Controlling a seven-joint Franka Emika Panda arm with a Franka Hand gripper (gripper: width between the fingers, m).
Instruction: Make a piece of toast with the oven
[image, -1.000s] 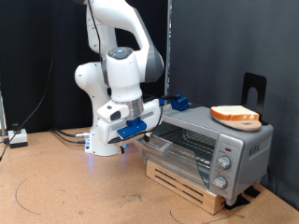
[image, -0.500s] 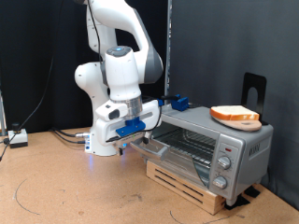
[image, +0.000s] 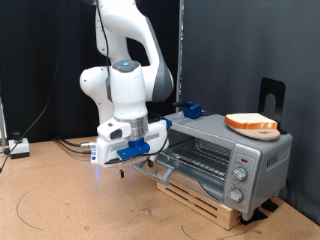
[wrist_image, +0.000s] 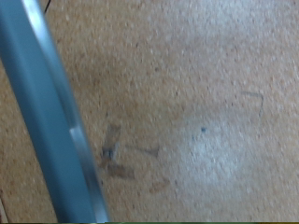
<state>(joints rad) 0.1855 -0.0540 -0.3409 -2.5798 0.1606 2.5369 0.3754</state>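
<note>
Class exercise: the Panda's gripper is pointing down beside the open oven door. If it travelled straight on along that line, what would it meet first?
Probably the brown tabletop. The gripper points down just beside the oven door's handle, and the wrist view shows bare board beyond it. Depth is unclear, so the handle might be grazed first.

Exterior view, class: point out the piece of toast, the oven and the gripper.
piece of toast (image: 251, 123): exterior view, pale centre of the slice.
oven (image: 255, 160): exterior view, silver front panel above the knobs.
gripper (image: 128, 160): exterior view, fingertips at the door's handle.
</note>
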